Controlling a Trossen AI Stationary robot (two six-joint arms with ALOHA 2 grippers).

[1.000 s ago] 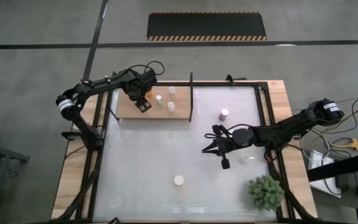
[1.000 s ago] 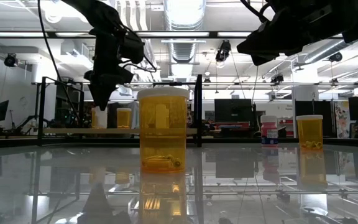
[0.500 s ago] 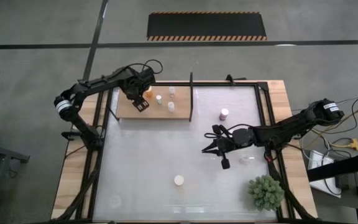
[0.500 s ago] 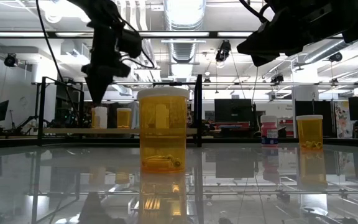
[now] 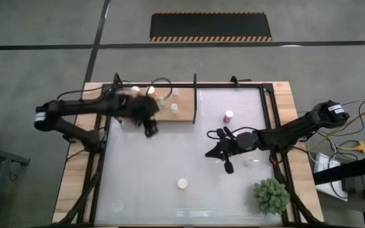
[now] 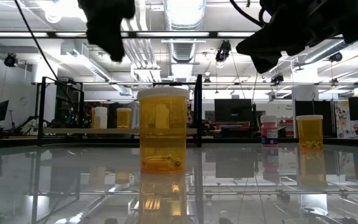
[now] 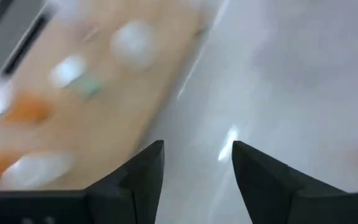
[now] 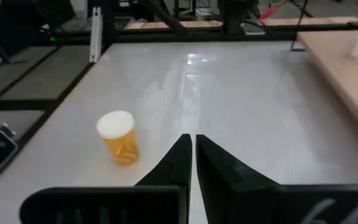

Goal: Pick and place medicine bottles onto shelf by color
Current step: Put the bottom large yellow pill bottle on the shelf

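Blurred bottles point(image 7: 73, 71) dot the shelf point(image 7: 104, 112); left pincer point(image 7: 194, 165) apart, right pincer point(image 8: 193, 155) together.

We see even, bright overhead light in the high view, soft shadows only; the left arm point(image 5: 87, 111) smears with motion blur there; the left wrist view is heavily blurred, the shelf point(image 7: 92, 118) and its bottles mere blobs, with a glare streak on the white tabletop point(image 7: 291, 93); in the low view ceiling lamps point(image 6: 182, 9) blow out, the arms go silhouette, and the glossy top mirrors the orange bottle point(image 6: 163, 129); the right wrist view is sharp.
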